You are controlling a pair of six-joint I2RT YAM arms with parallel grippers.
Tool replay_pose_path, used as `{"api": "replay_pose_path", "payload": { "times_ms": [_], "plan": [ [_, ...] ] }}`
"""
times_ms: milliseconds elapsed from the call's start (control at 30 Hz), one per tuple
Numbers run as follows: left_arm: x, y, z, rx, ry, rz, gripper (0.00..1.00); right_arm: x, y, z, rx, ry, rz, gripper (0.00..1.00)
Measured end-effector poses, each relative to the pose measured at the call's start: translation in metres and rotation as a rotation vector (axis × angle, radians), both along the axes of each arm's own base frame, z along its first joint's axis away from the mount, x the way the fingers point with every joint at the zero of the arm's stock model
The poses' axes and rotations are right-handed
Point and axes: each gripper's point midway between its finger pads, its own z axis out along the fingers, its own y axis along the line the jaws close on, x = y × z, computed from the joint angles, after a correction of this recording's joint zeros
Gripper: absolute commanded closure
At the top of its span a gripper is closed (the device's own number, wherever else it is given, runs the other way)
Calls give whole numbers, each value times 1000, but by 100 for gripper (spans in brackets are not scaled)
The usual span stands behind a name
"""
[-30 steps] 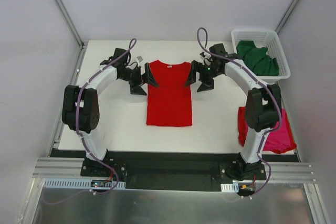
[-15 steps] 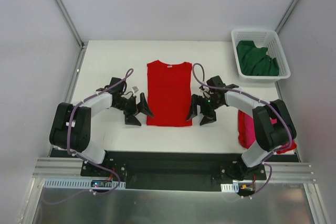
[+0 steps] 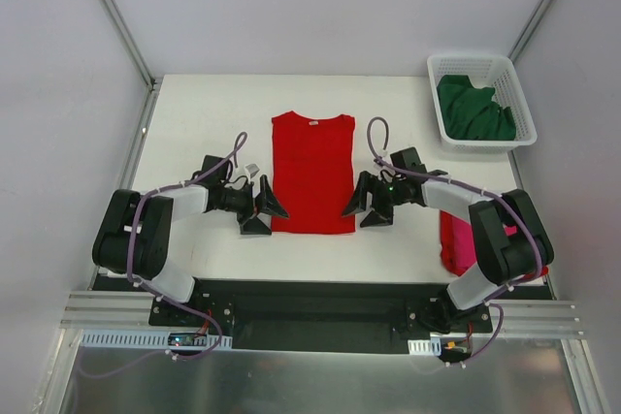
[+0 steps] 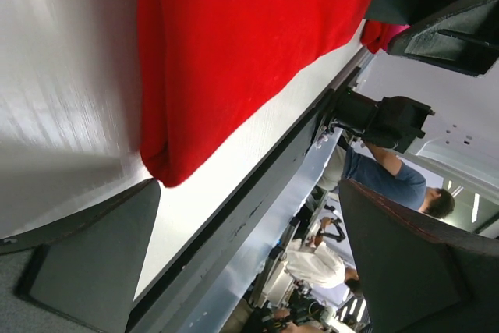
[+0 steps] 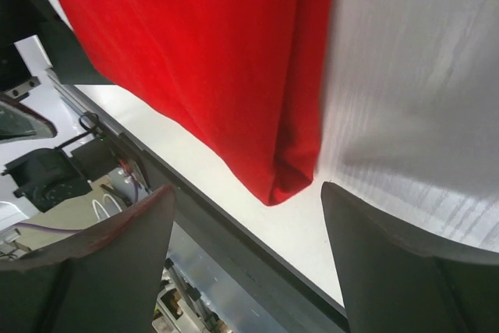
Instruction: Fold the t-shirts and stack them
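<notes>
**Inspector:** What has changed since the earlier frames?

**Assistant:** Both arms have drawn back from the shirt's shoulders to its near hem. The left gripper (image 3: 269, 217) is now at the near-left corner of the red t-shirt (image 3: 311, 174), and the right gripper (image 3: 361, 213) is at its near-right corner. The shirt itself has not moved. It lies mid-table (image 3: 194, 123) as a narrow strip, collar toward the far edge.

**Inspector:** And the pincers?

**Assistant:** Both are spread apart and hold nothing. In each wrist view a hem corner lies between the fingers (image 4: 93, 263) (image 5: 405, 263). I cannot tell whether they touch the cloth.

**Inspector:** Anything obscured?

**Assistant:** The magenta-pink t-shirt (image 3: 464, 254), at the table's near-right edge, is mostly hidden by the right arm. The dark green t-shirt (image 3: 473, 109) is bunched in the white lattice basket (image 3: 482, 63) at the far-right corner, and its shape is unreadable.
</notes>
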Motion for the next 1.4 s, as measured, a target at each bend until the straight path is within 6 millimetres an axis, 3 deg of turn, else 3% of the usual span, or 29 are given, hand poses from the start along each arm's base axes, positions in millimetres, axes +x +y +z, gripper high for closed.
{"api": "replay_pose_path", "payload": {
  "times_ms": [300, 500, 700, 1400],
  "plan": [
    [25, -1, 2, -52, -16, 0, 1, 8, 1, 2, 38, -11, -28, 21],
    [23, -2, 1, -56, -17, -7, 1, -11, -5, -13, 29, 52, -38, 22],
    [17, 0, -4, -51, -2, -12, 1, -16, -3, -12, 55, 63, -44, 21],
    [2, 6, -8, -5, 39, -26, 1, -8, 4, -11, 93, 73, -75, 22]
  ]
}}
